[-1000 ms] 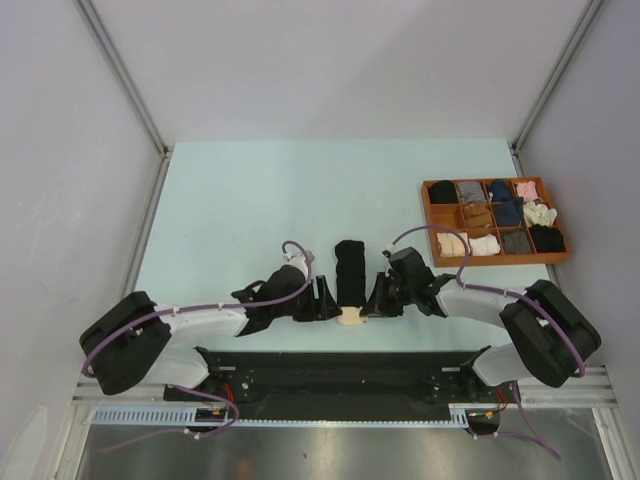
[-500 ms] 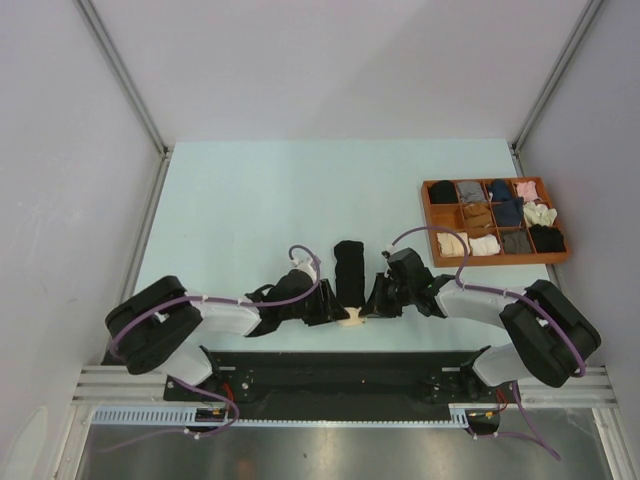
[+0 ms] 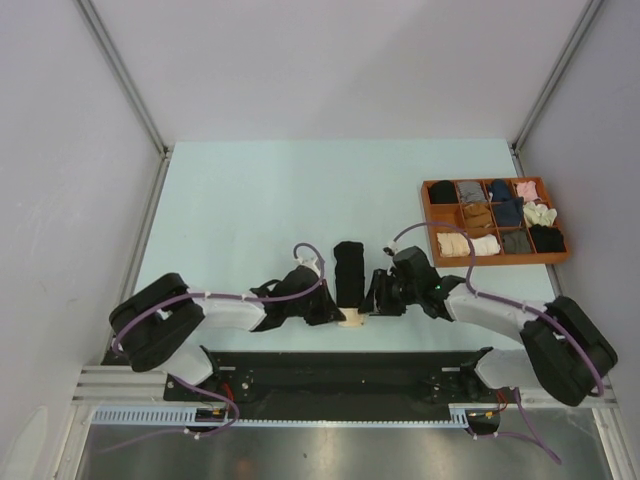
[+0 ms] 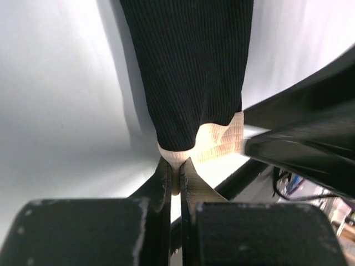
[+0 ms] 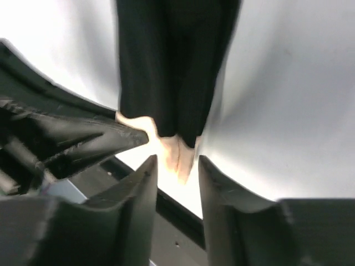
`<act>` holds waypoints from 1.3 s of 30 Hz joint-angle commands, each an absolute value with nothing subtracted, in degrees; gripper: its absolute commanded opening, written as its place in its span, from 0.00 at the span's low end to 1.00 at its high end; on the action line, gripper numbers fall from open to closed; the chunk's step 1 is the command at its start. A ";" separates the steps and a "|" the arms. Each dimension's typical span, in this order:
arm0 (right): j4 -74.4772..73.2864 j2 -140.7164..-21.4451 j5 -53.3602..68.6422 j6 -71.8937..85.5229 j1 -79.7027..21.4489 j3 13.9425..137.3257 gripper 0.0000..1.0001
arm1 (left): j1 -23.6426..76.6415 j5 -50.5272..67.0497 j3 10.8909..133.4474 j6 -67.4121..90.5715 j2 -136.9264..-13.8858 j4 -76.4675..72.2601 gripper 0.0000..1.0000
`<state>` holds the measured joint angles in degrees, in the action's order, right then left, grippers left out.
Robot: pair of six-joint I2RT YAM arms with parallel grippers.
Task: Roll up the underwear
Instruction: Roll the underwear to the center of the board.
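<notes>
At the left claw (image 4: pixel 176 168): clenched tight, pinching the near edge of the pale beige waistband (image 4: pixel 219 141) of the black underwear (image 4: pixel 194 72), fingers (image 4: pixel 163 177) pressed together with only fabric between them. At the right claw (image 5: pixel 176 169): released, jaws standing apart, a fold of the same waistband lying in the gap; touching either finger or not, cannot tell through the glare. Straight ahead of both claws, stretching away over the table (image 3: pixel 250 200): the black underwear, folded into 1 long narrow strip, lying flat, waistband end nearest the fingertips. From above, flanked at that near end by the 2 claws, 1 on each side, both low to the surface and just beside each other. Well off to the right of the right claw and farther back: an orange tray (image 3: pixel 427 210) split into compartments, packed with small bundles (image 3: pixel 497 214) in black, grey, navy, brown, pink and cream.
</notes>
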<state>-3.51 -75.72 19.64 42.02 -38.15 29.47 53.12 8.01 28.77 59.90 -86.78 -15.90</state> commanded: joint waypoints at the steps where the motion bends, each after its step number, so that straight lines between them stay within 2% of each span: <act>1: -7.82 -65.77 14.43 31.15 -41.38 32.16 0.49 | 51.08 15.35 31.64 56.08 -83.94 -7.31 0.00; 5: -8.52 -59.52 10.73 24.54 -46.92 32.61 0.60 | 49.40 21.42 31.73 54.23 -82.62 -2.38 0.00; 9: -7.83 -57.13 2.31 18.91 -56.76 32.87 0.62 | 46.94 27.85 31.73 52.91 -81.83 2.72 0.00; 16: -3.97 -63.97 -17.46 13.19 -74.60 36.29 0.65 | 44.04 36.29 31.20 54.49 -79.81 4.92 0.00; 18: -2.99 -66.43 -19.33 11.87 -77.94 37.61 0.66 | 43.60 37.52 31.11 54.58 -79.72 5.10 0.00; 26: -1.76 -76.81 -26.62 10.46 -84.37 41.57 0.65 | 41.40 41.31 29.97 55.81 -80.51 4.31 0.00; 33: -2.63 -83.40 -39.26 13.35 -90.26 44.03 0.64 | 39.73 43.33 30.15 57.39 -80.68 3.60 0.00; 39: -10.01 -91.04 -51.73 19.50 -94.04 49.39 0.63 | 38.76 45.09 29.97 58.62 -80.95 2.81 0.00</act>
